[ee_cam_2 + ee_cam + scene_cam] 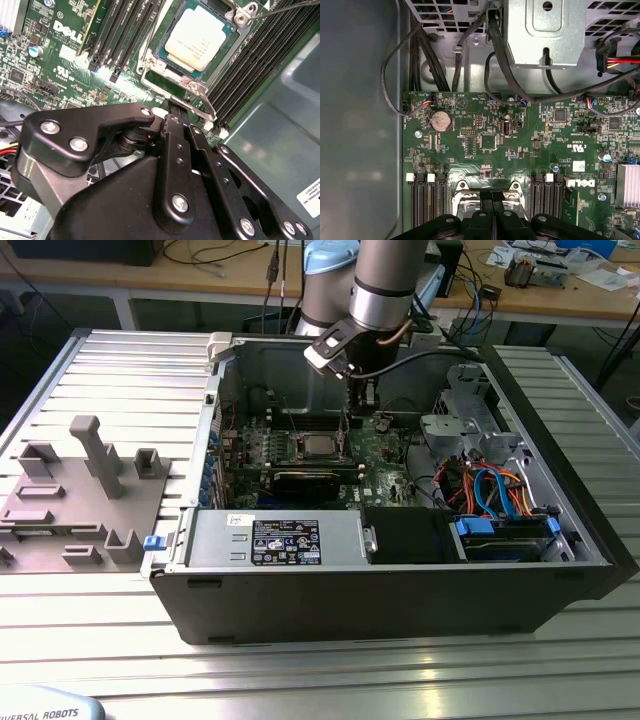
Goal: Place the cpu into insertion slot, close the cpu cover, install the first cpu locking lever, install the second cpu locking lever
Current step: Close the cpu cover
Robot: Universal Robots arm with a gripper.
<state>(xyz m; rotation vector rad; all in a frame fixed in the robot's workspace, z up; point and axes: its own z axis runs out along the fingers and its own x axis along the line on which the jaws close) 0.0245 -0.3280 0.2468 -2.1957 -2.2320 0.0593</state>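
Cpu [197, 37]: flat in the insertion slot [150, 64], with the cpu cover [197, 91] standing open beside it. Gripper [175, 107]: clenched on nothing, tips just beside the cover's tabbed edge. The cpu lies straight ahead of the tips, across that edge.

Straight above the cpu [197, 37] the way is open. Memory slots [125, 35] flank it on two sides, a black card [300, 480] lies just beside it, and cables [422, 50] crowd farther off.
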